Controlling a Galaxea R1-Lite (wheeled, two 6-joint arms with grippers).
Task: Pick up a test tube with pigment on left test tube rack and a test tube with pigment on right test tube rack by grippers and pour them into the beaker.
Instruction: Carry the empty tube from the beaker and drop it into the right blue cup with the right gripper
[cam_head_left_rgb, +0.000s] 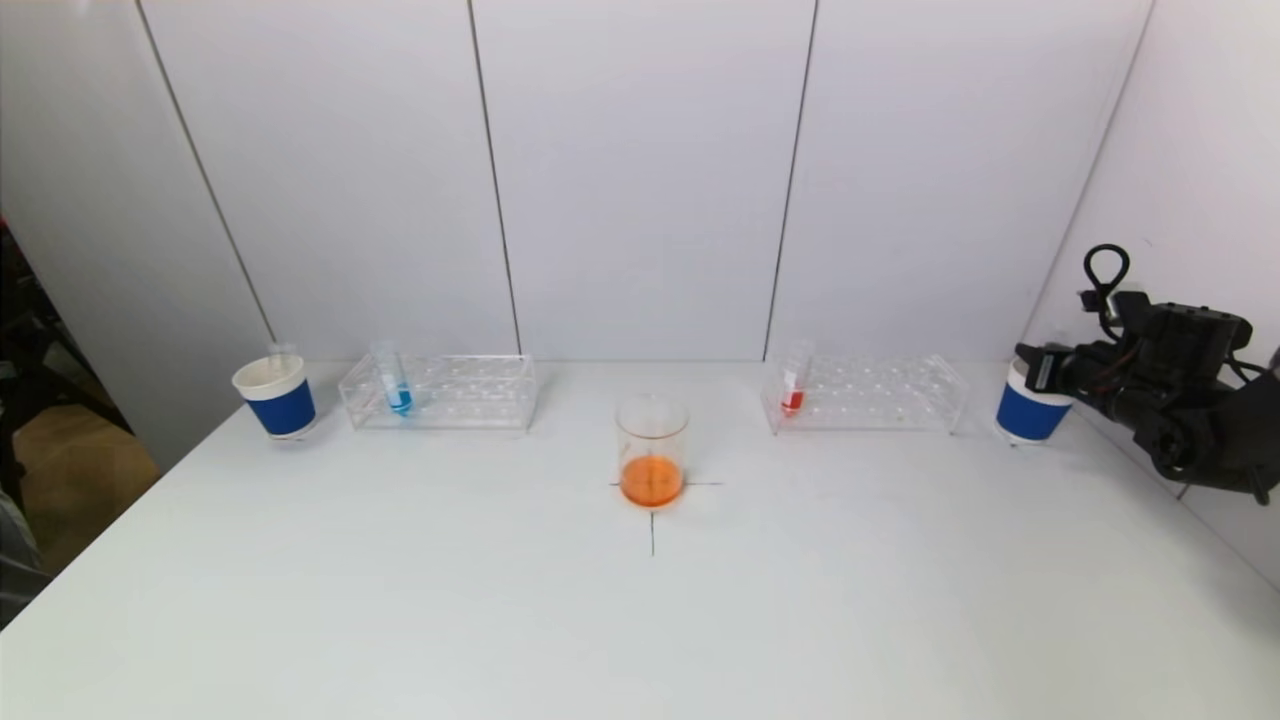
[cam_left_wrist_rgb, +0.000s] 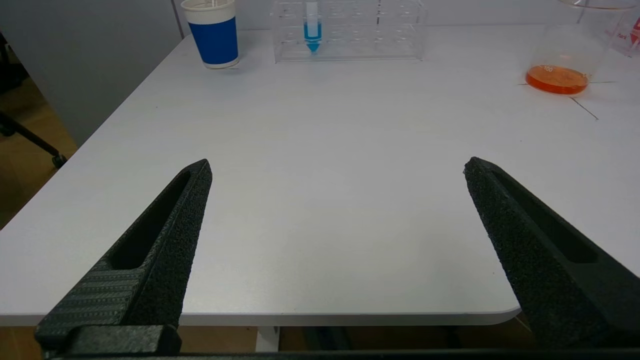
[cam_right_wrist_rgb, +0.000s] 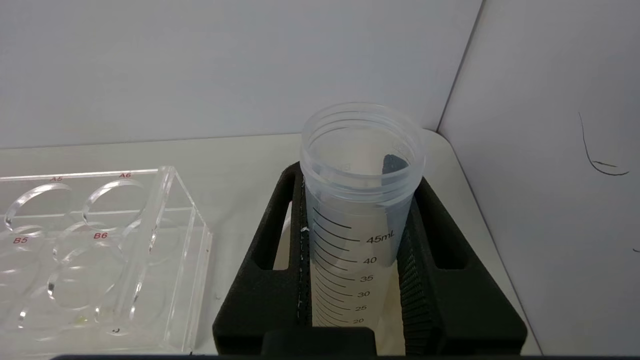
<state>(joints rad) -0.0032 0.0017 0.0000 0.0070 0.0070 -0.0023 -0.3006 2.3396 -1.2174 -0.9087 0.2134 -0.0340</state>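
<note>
A glass beaker (cam_head_left_rgb: 651, 450) with orange liquid stands at the table's middle. The left clear rack (cam_head_left_rgb: 440, 392) holds a tube with blue pigment (cam_head_left_rgb: 395, 385); it also shows in the left wrist view (cam_left_wrist_rgb: 312, 32). The right clear rack (cam_head_left_rgb: 865, 393) holds a tube with red pigment (cam_head_left_rgb: 794, 385). My right gripper (cam_head_left_rgb: 1040, 370) is at the far right, over the right paper cup (cam_head_left_rgb: 1028, 412), shut on an empty graduated test tube (cam_right_wrist_rgb: 357, 220) held upright. My left gripper (cam_left_wrist_rgb: 337, 164) is open and empty above the table's front left edge, out of the head view.
A blue-banded paper cup (cam_head_left_rgb: 277, 395) with an empty tube standing in it is left of the left rack. The side wall (cam_head_left_rgb: 1180, 180) is close beside the right arm. A black cross mark (cam_head_left_rgb: 652, 530) lies under the beaker.
</note>
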